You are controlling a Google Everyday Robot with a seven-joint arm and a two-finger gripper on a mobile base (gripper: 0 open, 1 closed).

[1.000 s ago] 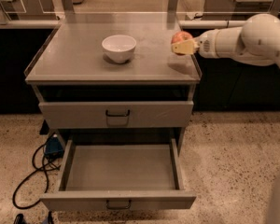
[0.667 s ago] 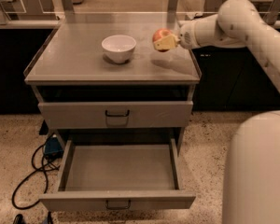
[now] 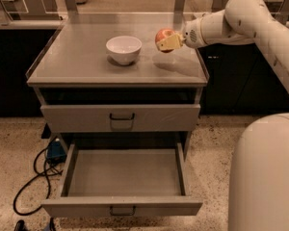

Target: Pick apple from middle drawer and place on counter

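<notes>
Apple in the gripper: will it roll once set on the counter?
Probably a little: the apple is round and the counter looks smooth and flat. Its side rims should likely stop it. The gripper is opening around it right of the bowl.

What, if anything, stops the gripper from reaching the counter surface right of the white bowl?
Probably nothing, so yes. The gripper, opening around the apple, is over the counter to the right of the white bowl, and the patch beneath it looks bare.
</notes>
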